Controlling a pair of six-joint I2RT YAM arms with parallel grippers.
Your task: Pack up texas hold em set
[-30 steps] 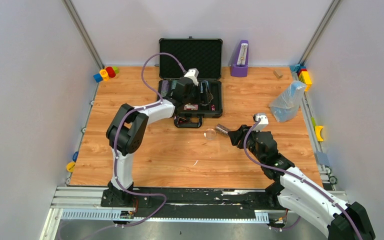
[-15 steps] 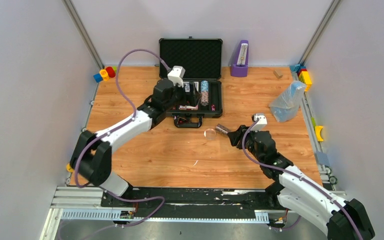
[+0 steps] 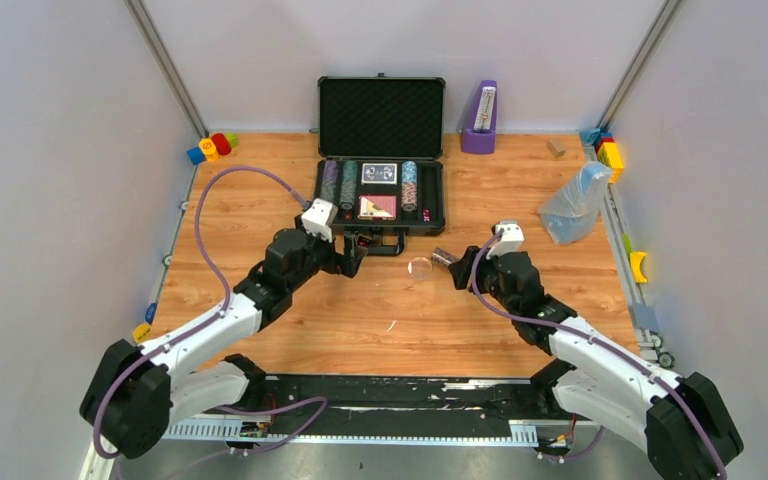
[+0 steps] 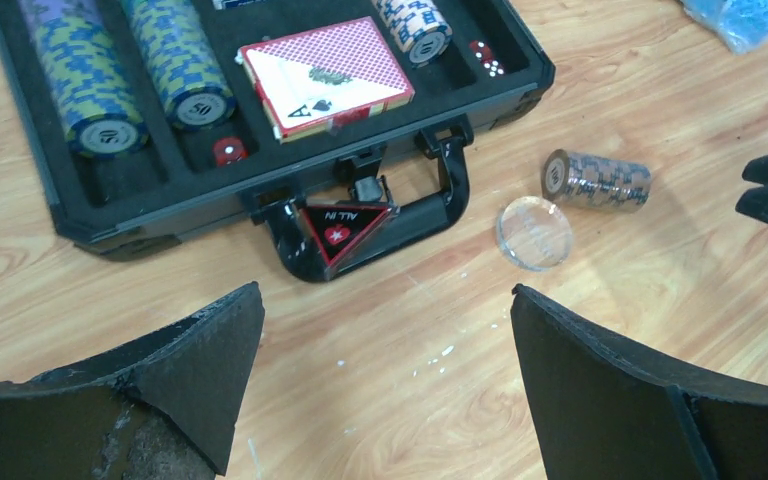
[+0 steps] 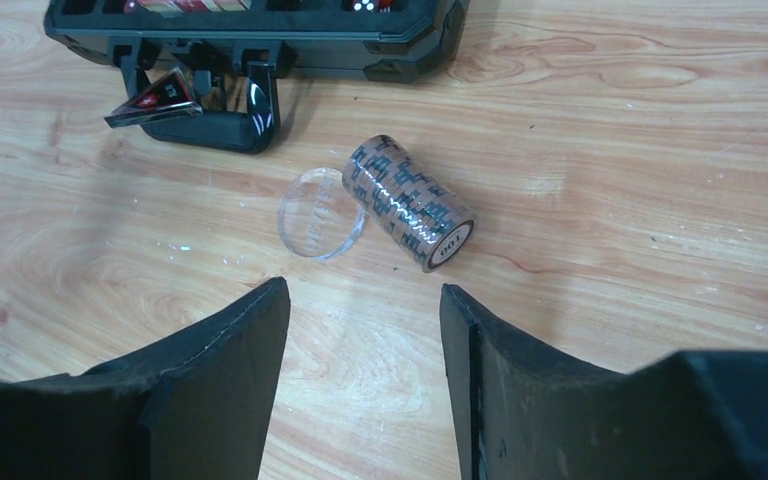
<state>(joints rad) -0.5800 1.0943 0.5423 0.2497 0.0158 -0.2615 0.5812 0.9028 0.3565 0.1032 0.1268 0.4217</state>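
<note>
Two arms low, outstretched | left claw (image 4: pixel 385 300) wide open | right claw (image 5: pixel 362 292) open near chip stack (image 5: pixel 410 202)

The left arm (image 3: pixel 210 325) lies low and stretched out in the overhead view, running from its base at 7 o'clock toward 2 o'clock, its white forearm nearly straight. The left gripper (image 3: pixel 352 262) points the same way, its black fingers (image 4: pixel 200 370) spread wide (much the broader gap of the two). The right arm (image 3: pixel 600 360) roughly mirrors it, rising from 5 o'clock toward 10 o'clock with a slight bend at the elbow. The right gripper (image 3: pixel 463 268) tilts downward, its fingers (image 5: pixel 220 370) parted by a narrower gap. The two grippers face each other, well apart. The right one's tips show at 3 o'clock in the left wrist view.
</note>
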